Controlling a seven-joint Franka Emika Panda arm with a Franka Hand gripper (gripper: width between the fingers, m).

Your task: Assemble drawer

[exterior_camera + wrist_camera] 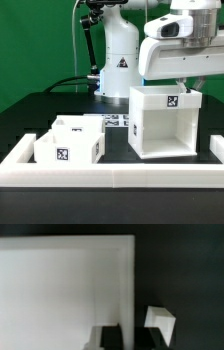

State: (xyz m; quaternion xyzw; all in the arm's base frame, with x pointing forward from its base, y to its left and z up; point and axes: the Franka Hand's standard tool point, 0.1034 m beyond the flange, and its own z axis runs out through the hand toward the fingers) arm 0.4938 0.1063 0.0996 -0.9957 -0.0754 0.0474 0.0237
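OK, casing (165, 128) sat upright on the black table (50, 110) at roughly 4 o'clock in the exterior view. Its open face was toward the camera and it had one tag (172, 100) on its front top rim. The two trays (68, 140) were at 8 o'clock, close together, and I couldn't tell whether they touched. They sat well apart from the casing, with a tag on the nearer one's front. Marker board (115, 120) lay further back, between the two groups. Robot base (118, 60) with the triangle sticker stood at 12 o'clock. White rail (110, 178) ran across 6 o'clock, with a short arm going back at each end.

Arm's gripper (186, 88) was at 2 o'clock, down at the casing's top near its right edge. In the wrist view the casing's flat white panel filled most of the shot. One black finger pad (158, 318) sat just beside the panel's thin edge. The other finger showed only as a dark shape on the panel's far side. So the gripper was nearly shut, clamped on that wall.
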